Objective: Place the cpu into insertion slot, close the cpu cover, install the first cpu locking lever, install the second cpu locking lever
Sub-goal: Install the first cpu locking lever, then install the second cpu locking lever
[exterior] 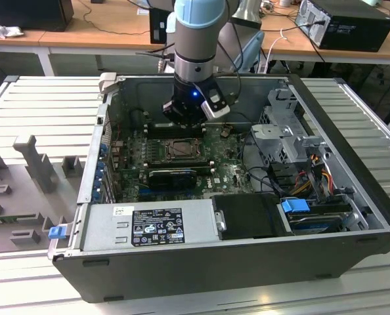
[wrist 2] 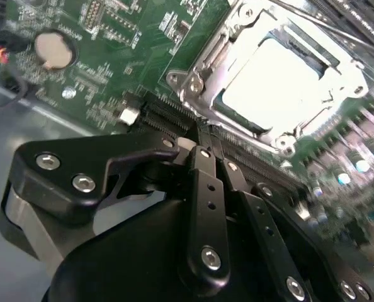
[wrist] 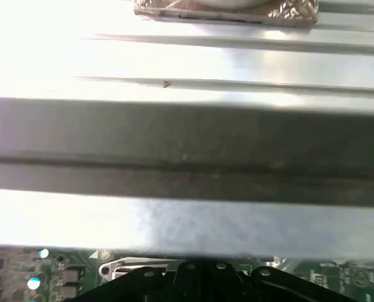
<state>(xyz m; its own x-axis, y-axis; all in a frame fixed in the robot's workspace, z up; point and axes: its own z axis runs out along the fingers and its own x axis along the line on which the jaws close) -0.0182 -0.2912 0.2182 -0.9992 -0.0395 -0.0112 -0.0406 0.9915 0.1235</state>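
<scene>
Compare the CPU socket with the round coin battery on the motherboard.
The CPU socket is square, framed by a grey metal rim with screws at its corners; the coin battery is round and plain. The socket is far larger than the battery. In the second wrist view the socket's centre glares white, while the battery looks dull silver. Both sit on the green motherboard.

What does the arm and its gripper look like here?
The arm has a pale blue joint cap over a silver-grey cylindrical section. Below it, the black gripper carries a small blue light and a white-edged module. The second wrist view shows black linkage bars with silver screws.
</scene>
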